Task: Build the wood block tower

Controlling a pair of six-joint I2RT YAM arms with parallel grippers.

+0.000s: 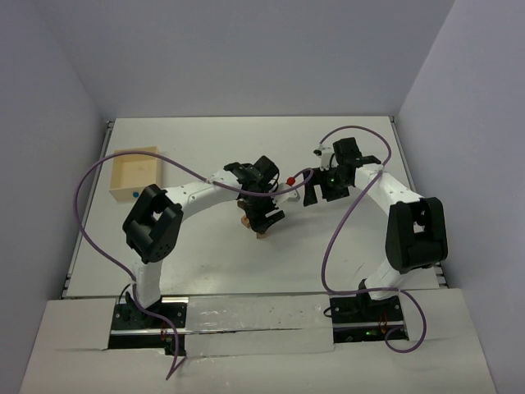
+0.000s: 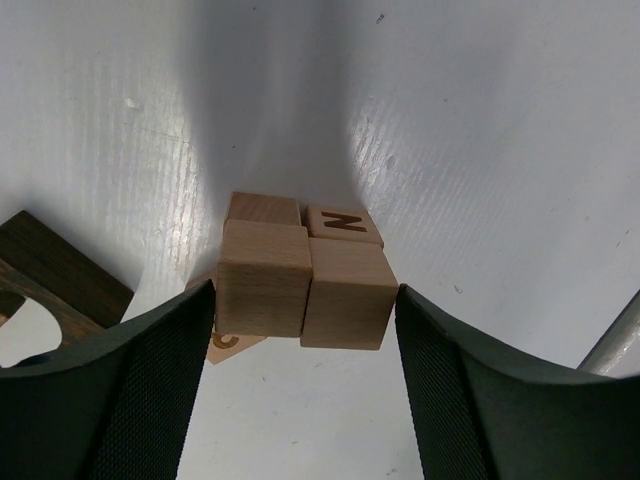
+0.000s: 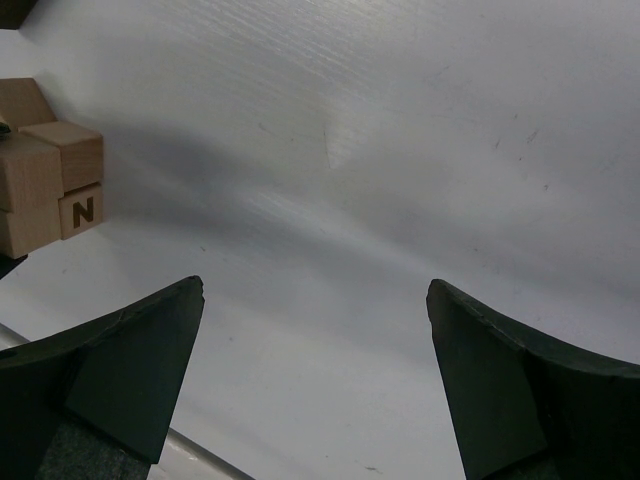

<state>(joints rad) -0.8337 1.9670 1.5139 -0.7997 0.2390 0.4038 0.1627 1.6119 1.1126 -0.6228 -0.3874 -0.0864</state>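
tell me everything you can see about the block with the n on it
The N block is a small pale wooden cube with a dark N on one face. It sits tight against plain pale cubes in a cluster on the white table, between the left gripper's jaws. Its N face and plain top are in clear view.

Letter N on tan block
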